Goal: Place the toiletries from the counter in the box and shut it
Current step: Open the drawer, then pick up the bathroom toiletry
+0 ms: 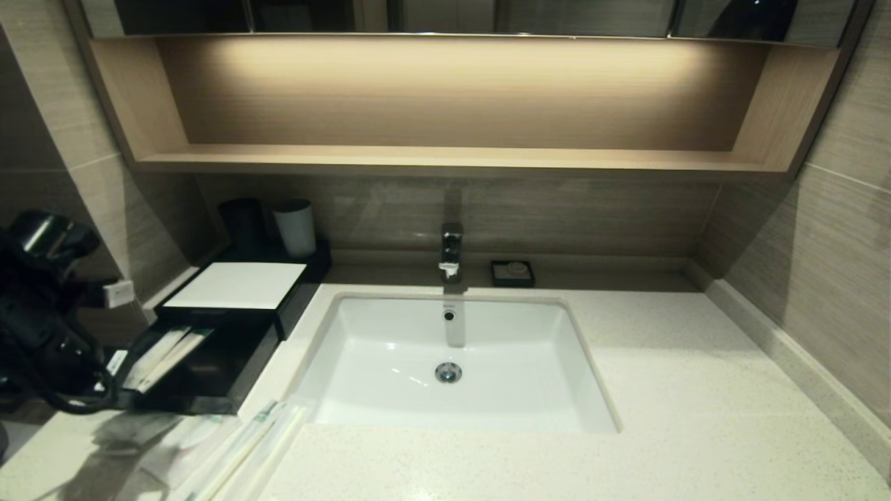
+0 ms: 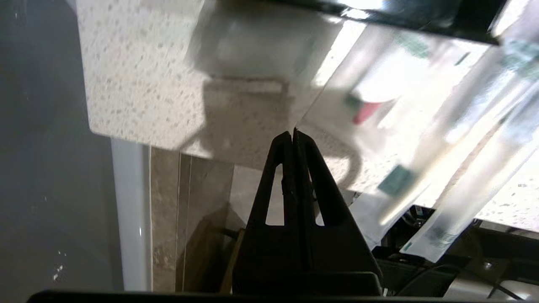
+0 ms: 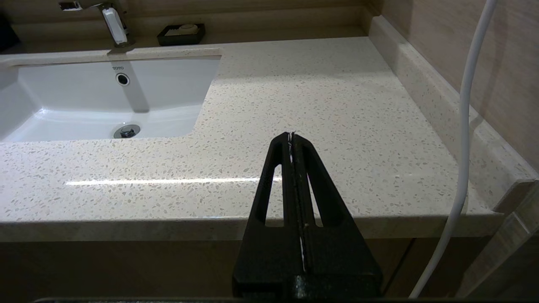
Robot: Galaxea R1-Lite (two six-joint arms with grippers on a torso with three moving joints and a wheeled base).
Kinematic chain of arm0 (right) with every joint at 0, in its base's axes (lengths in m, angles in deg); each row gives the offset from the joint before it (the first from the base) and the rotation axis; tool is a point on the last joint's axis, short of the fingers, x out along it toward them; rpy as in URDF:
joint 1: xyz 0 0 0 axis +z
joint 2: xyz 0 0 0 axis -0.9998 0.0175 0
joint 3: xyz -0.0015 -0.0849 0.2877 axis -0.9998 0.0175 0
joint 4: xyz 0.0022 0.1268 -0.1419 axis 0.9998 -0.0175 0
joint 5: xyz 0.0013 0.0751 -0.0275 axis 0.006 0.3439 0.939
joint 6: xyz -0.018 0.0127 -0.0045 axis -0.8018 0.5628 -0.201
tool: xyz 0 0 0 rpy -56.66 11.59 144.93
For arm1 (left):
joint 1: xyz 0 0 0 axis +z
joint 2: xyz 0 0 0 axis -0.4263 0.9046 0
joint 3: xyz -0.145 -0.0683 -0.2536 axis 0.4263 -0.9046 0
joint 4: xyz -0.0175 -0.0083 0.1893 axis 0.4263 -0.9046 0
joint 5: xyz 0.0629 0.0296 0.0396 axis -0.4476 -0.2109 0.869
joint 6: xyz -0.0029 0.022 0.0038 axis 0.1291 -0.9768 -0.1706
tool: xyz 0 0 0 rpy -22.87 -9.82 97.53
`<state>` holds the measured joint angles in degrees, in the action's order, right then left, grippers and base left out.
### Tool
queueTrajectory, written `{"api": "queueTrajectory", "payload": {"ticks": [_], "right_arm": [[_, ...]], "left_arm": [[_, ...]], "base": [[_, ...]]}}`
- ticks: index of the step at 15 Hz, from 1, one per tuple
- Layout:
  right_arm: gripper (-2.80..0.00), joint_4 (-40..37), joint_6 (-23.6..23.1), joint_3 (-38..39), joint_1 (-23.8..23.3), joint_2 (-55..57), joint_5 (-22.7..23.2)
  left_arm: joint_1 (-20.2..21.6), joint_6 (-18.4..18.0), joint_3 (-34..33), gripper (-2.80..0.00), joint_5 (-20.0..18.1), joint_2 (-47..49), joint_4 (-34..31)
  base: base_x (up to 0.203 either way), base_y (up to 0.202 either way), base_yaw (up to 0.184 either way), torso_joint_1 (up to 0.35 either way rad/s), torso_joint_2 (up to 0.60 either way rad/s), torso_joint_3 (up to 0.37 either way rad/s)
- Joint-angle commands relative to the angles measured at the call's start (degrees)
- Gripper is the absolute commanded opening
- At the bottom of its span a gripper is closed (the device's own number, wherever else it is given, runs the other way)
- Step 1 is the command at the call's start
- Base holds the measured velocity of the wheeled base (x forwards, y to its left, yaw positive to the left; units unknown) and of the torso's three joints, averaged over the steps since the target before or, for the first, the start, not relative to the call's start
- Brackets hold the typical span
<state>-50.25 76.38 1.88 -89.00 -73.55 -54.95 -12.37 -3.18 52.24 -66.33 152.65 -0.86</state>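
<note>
A black box [image 1: 209, 379] stands open at the counter's left, with long white packets [image 1: 163, 355] inside and a white-topped lid [image 1: 237, 285] behind it. More clear toiletry packets [image 1: 237, 449] lie on the counter in front of the box. My left arm [image 1: 49, 348] is at the far left. The left gripper [image 2: 292, 132] is shut over the counter's front left corner, its tips above the corner of a clear packet [image 2: 366, 105] with red and green contents. My right gripper [image 3: 291, 134] is shut at the counter's front edge, right of the sink.
A white sink [image 1: 362, 348] with a faucet [image 1: 451, 250] fills the middle. A dark cup and a white cup [image 1: 295, 226] stand at the back left, and a soap dish [image 1: 512, 273] by the back wall. A white cable [image 3: 463, 126] hangs by the right wall.
</note>
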Motion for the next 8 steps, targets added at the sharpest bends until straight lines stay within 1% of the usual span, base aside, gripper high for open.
{"api": "queueTrajectory", "payload": {"ticks": [1,6,7,8], "right_arm": [[-2.80,0.0,0.0,0.0,0.0,0.0,0.0],[-2.80,0.0,0.0,0.0,0.0,0.1,0.0],[-2.80,0.0,0.0,0.0,0.1,0.0,0.0],[-2.80,0.0,0.0,0.0,0.0,0.1,0.0]], "left_arm": [[2.3,-0.3,-2.3,-2.80,0.1,-1.7,0.0],[2.3,-0.4,-3.1,-2.80,0.1,-0.8,0.8],[2.3,-0.3,-3.0,0.00,0.1,-0.4,0.8],[2.3,0.0,-2.5,0.00,-0.1,0.6,0.8]], "base": [[0.000,0.000,0.000,0.000,0.00,0.000],[0.000,0.000,0.000,0.000,0.00,0.000],[0.000,0.000,0.000,0.000,0.00,0.000],[0.000,0.000,0.000,0.000,0.00,0.000]]}}
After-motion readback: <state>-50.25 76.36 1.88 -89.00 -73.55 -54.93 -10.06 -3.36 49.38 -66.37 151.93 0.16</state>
